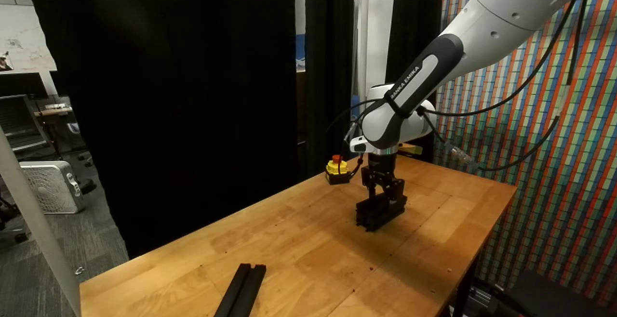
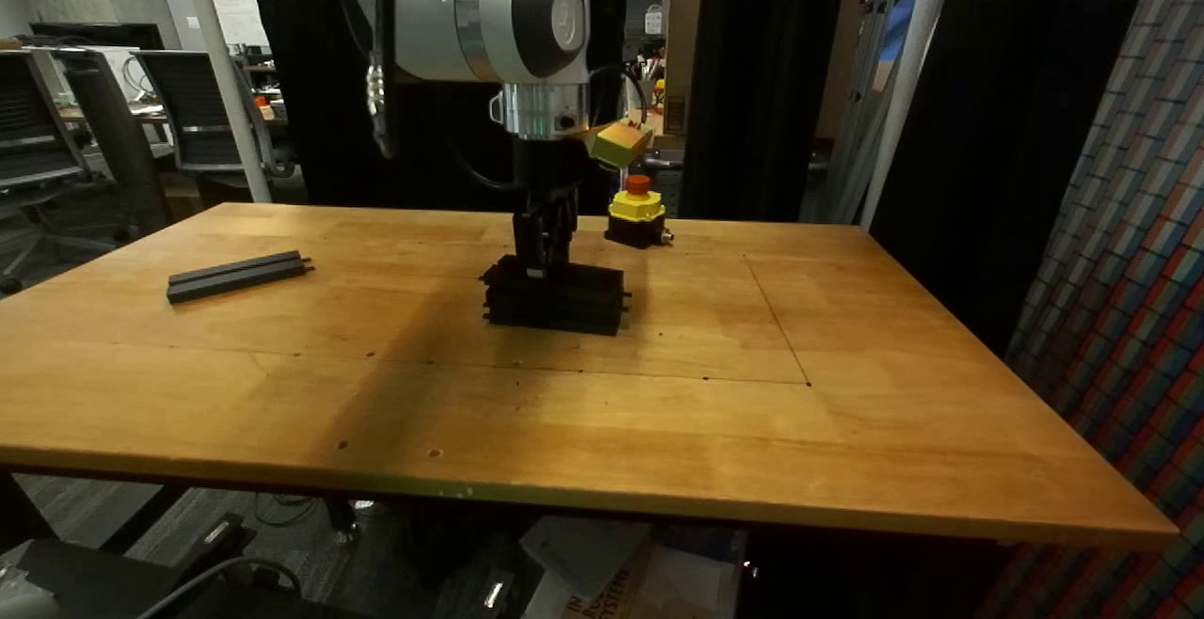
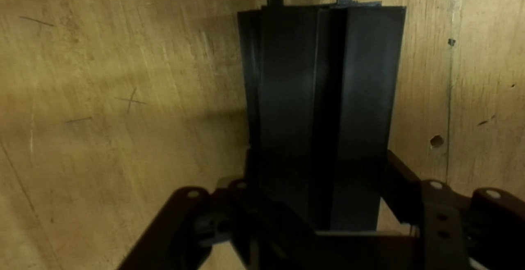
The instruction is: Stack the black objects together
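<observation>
Several matte black bars lie in one stack (image 2: 564,307) on the wooden table, also seen in an exterior view (image 1: 368,214). Their short end pegs stick out, and the layers are not quite flush. The top bar (image 3: 287,77), with a lengthwise groove, fills the middle of the wrist view; a lower layer's edge shows at its left. My gripper (image 3: 320,163) points down with a fingertip against each side of the top bar; it also shows in both exterior views (image 1: 384,200) (image 2: 547,269). Another grooved black bar (image 2: 240,277) lies apart, cut off in an exterior view (image 1: 250,290).
A yellow-and-red round button on a black base (image 2: 638,205) stands behind the stack near the far table edge, seen only in the exterior views (image 1: 338,168). A black curtain (image 1: 168,114) hangs along one table side. A cable hangs along the arm.
</observation>
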